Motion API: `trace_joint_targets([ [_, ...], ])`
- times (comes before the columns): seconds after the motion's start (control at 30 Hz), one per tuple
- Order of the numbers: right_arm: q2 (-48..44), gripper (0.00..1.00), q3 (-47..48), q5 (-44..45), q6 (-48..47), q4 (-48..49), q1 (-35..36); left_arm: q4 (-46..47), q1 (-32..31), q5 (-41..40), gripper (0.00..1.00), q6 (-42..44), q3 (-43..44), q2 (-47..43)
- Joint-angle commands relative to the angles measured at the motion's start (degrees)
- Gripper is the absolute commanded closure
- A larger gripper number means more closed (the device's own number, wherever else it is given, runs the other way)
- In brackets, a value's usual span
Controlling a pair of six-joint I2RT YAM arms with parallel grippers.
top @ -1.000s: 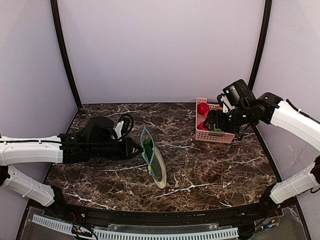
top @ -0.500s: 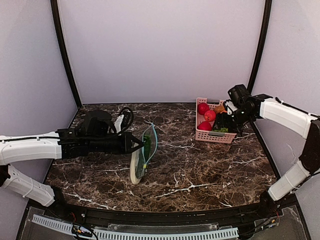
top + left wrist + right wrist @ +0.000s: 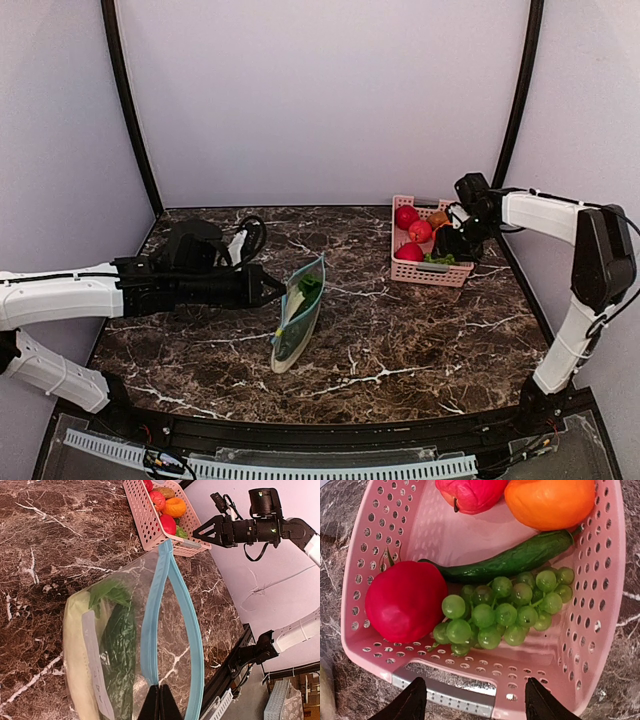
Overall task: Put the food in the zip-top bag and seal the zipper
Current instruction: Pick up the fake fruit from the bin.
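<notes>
grapes [image 3: 502, 615] and cucumber [image 3: 515, 559] in basket [image 3: 600, 630]

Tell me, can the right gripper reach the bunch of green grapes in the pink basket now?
Probably yes. The right gripper hangs open above the pink basket, and the grapes lie on top, uncovered. The dark-green cucumber and a red fruit only border them.

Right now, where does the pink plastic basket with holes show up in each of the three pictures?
Top external: the pink perforated plastic basket sits right of centre, towards the back.
Left wrist: the basket is at top centre, beyond the clear zip-top bag.
Right wrist: the basket fills nearly the whole picture.
Shared landmark: the round orange fruit inside it.
</notes>
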Motion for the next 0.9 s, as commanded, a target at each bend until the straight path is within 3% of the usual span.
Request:
trace_joint_targets([
  [0.0,4.57,0.34,3.86,-0.72,-5.19,2.95,-0.11,-0.57,0.56,0.45,0.99,0.3,-1.08,-2.19],
  [0.17,9.15,0.29,6.55,0.2,-7.59,4.17,-0.13,-0.53,0.65,0.36,0.99,-0.09,-1.0,-1.87],
  [0.57,19.45,0.33,11.31,5.73,-8.55,4.68,-0.07,0.05,0.78,0.78,0.99,-1.01,-1.28,-1.49],
  [0.73,21.95,0.46,12.0,7.85,-8.29,4.85,-0.09,0.13,0.78,0.87,0.99,-1.27,-1.4,-1.53],
  [0.87,21.92,0.63,11.83,8.32,-8.04,5.17,-0.09,0.05,0.81,0.7,0.99,-1.35,-1.47,-1.76],
])
